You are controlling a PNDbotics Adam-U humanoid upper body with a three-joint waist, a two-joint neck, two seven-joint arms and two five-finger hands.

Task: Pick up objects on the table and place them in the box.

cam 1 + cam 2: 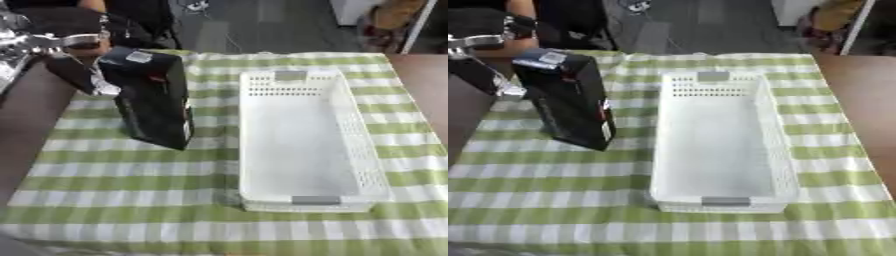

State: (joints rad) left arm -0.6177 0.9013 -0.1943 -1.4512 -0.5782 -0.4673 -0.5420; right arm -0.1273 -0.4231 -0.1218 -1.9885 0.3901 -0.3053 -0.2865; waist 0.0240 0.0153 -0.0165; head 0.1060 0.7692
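Note:
A tall black carton (153, 100) with a small red mark and a pale label on its top leans over the green-checked cloth, left of the white box. My left hand (74, 75) comes in from the upper left and clasps the carton's upper left side; the carton hides most of its fingers. The carton's lower end is at the cloth or close to it, and I cannot tell whether it touches. The white perforated box (363, 140) lies lengthwise at centre right with nothing inside. My right hand shows in neither view.
The green-and-white cloth (131, 185) covers most of a brown table (26, 115), whose bare wood shows at the left and right edges. Dark chairs and floor lie beyond the far edge.

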